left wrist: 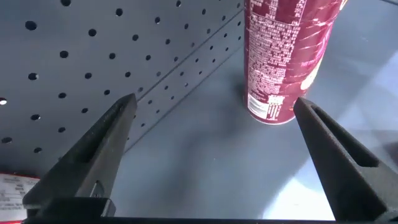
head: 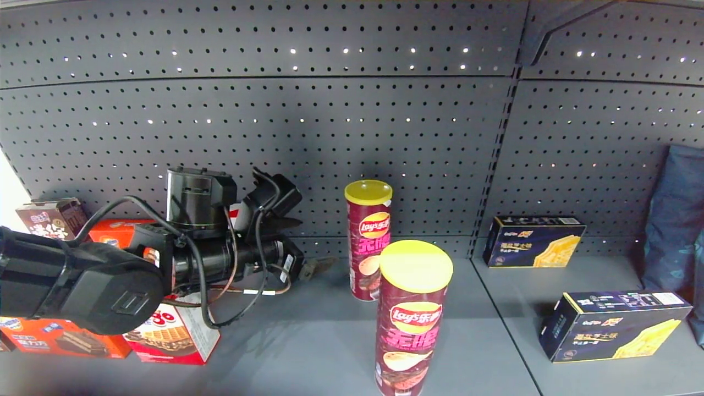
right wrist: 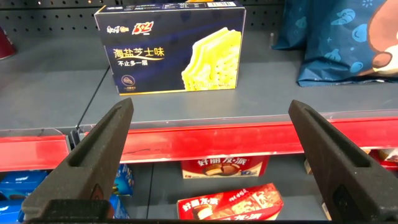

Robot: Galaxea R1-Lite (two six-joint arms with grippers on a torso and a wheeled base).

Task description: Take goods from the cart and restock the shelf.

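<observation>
1. Nearest in the head view, a chip can [head: 413,319] with a yellow lid stands upright at the front of the shelf [head: 308,341]. Its base is cut off by the frame edge.
2. A second chip can [head: 367,239] stands upright just behind it. The near can's lid hides its lower right side, and I cannot tell whether they touch.
3. The left arm lies over the left-hand boxes. It hides parts of the waffle box [head: 176,335], the orange cake box [head: 60,341] and another orange box [head: 118,231] behind. A brown box [head: 52,217] sits at the far left, partly hidden.
4. The left gripper [head: 308,245] is low over the shelf, left of the second can. In the head view its fingers are dark against the pegboard [head: 330,121] and hard to make out.
5. The left wrist view shows the left gripper [left wrist: 214,106] clearly: jaws spread wide, nothing between them. The can [left wrist: 283,56] stands beyond the tips, apart from them, with its top cut off.
6. On the right, a dark blue wafer box [head: 613,324] lies near the front and another [head: 533,241] sits at the back. A blue bag [head: 674,220] is cut off at the edge.
7. The right gripper [right wrist: 209,107] is wide apart and empty, in front of the red shelf edge [right wrist: 217,140].
8. Beyond it is one wafer box [right wrist: 171,46]; I cannot tell which of the two it is. A blue bag [right wrist: 348,40] lies beside it.
9. The right wrist view also shows a lower shelf with red snack boxes [right wrist: 230,202] and blue packs [right wrist: 18,186], all partly hidden.
</observation>
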